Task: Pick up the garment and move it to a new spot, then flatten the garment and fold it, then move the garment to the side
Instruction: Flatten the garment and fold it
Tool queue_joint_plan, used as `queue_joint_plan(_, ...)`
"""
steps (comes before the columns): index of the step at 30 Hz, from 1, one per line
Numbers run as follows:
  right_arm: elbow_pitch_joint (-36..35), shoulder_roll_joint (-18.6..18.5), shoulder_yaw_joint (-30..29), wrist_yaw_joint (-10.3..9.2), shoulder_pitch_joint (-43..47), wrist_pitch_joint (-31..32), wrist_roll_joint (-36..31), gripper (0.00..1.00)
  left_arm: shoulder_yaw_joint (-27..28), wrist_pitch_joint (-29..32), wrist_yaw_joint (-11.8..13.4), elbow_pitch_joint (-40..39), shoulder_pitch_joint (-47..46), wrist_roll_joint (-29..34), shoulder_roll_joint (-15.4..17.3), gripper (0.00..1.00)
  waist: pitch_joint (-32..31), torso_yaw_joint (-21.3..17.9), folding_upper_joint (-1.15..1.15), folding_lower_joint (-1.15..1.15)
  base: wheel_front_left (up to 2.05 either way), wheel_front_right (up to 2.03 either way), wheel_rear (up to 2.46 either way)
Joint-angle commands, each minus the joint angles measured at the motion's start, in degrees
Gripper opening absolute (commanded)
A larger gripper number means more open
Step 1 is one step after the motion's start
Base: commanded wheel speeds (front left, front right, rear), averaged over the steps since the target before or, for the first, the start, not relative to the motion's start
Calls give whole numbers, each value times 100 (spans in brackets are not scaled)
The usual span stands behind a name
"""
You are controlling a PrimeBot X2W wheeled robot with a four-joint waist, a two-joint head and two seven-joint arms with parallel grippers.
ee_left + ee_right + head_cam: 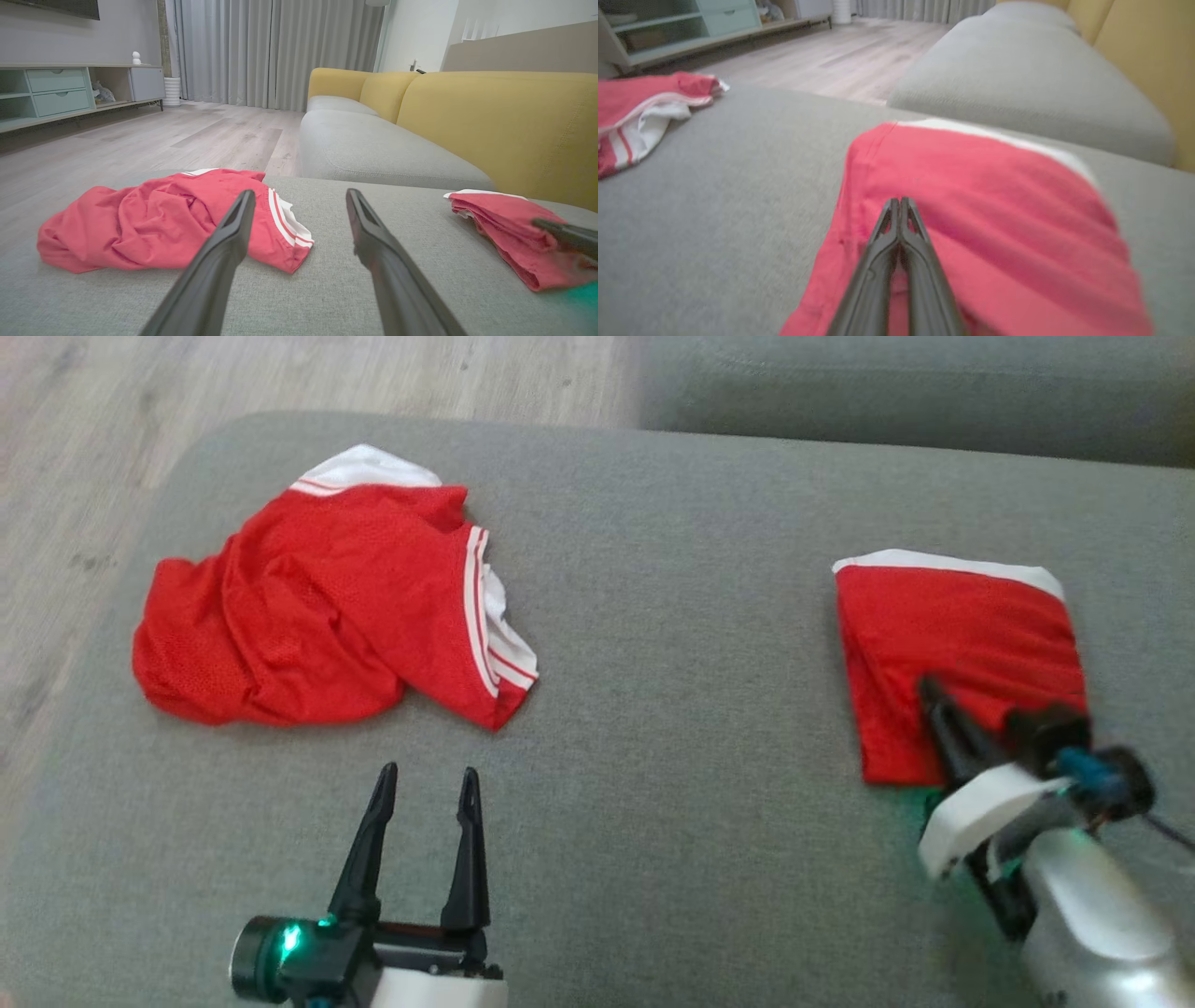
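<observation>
Nearest, the left pincer hovers open over the grey sofa seat, the right pincer is closed with its tips on the folded red garment at the right, and a crumpled red-and-white garment lies farther left.

Right gripper, fingers pressed together, tips over the folded garment, which is red with a white band along its far edge and lies on the grey cushion. Crumpled garment, red with white stripes, at far left. Beyond: second cushion, yellow backrest, floor, cabinet.
</observation>
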Motion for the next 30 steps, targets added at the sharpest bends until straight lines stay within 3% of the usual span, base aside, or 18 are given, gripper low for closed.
queue_joint_plan(1, 179, -16, 379, -4, -97, -63, 77, 0, 92, -30, 50, -140, -280, -40, -15, 100, 102, 95, 0, -1, 0, 0, 0)
queue_joint_plan(5, 453, 197, 1069, -4, -25, -63, 417, 0, 62, -30, 88, -129, -331, -74, -15, 100, 145, 130, 0, -1, 0, 0, 0)
queue_joint_plan(11, -515, 432, 1580, -4, 442, -63, 1237, 0, 130, -30, 140, -159, -317, -64, -15, 100, 31, 17, 0, -1, 0, 0, 0)
queue_joint_plan(13, -728, 416, 1582, -4, 537, -63, 1297, 5, 152, -30, 149, -161, -294, -59, -15, 100, -15, -25, 0, -1, 0, 0, 0)
queue_joint_plan(14, -939, 397, 1526, -4, 638, -63, 1333, 43, 178, -30, 158, -165, -267, -57, -15, 100, -62, -74, 0, -1, 0, 0, 0)
queue_joint_plan(15, -1159, 379, 1423, -4, 739, -63, 1339, 100, 211, -30, 168, -173, -237, -59, -15, 100, -112, -133, 0, -1, 0, 0, 0)
queue_joint_plan(22, -2763, 324, 211, -4, 1681, -63, 984, 100, 461, -30, 260, -176, 33, -35, -15, 100, -522, -633, 0, -1, 0, 0, 0)
queue_joint_plan(30, -3074, 247, -591, -4, 2245, -63, 824, 100, 625, -30, 352, -172, 212, -15, -15, 100, -747, -906, 0, -1, 0, 0, 0)
